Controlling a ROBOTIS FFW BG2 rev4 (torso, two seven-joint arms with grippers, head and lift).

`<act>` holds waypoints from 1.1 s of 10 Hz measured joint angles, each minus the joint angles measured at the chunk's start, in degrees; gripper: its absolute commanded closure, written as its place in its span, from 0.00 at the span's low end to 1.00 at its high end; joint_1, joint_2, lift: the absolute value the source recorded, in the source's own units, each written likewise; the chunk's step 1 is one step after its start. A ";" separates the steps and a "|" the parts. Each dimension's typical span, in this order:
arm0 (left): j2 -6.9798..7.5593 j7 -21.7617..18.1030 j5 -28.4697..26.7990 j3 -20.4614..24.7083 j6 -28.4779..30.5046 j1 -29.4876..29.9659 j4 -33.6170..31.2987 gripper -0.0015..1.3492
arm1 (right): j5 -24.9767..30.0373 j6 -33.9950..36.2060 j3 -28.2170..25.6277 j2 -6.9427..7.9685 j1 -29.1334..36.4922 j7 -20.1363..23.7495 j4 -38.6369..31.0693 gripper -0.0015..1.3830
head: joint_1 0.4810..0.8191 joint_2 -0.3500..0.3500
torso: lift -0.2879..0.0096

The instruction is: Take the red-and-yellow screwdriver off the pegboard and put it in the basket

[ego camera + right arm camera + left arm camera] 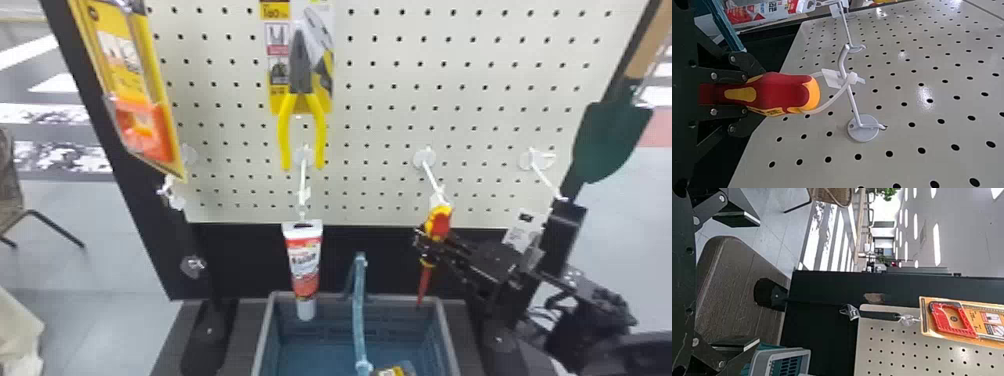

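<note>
right claw clamped on screwdriver, left claw spread wide

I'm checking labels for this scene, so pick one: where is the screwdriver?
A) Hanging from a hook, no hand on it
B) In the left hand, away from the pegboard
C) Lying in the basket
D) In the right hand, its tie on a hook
D: the right hand grips the screwdriver, and its white tie loops around the hook.
</note>
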 measured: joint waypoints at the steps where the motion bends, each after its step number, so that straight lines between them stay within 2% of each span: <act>1: 0.00 0.00 0.00 0.00 0.00 0.00 0.00 0.18 | -0.04 -0.01 0.00 0.00 -0.03 0.00 -0.06 0.88 | 0.20 0.50 | 0.63; 11: 0.00 0.00 -0.07 -0.09 0.09 0.05 0.00 0.18 | -0.62 0.60 -2.61 0.68 5.62 -0.78 -8.19 0.88 | 0.20 0.50 | 0.63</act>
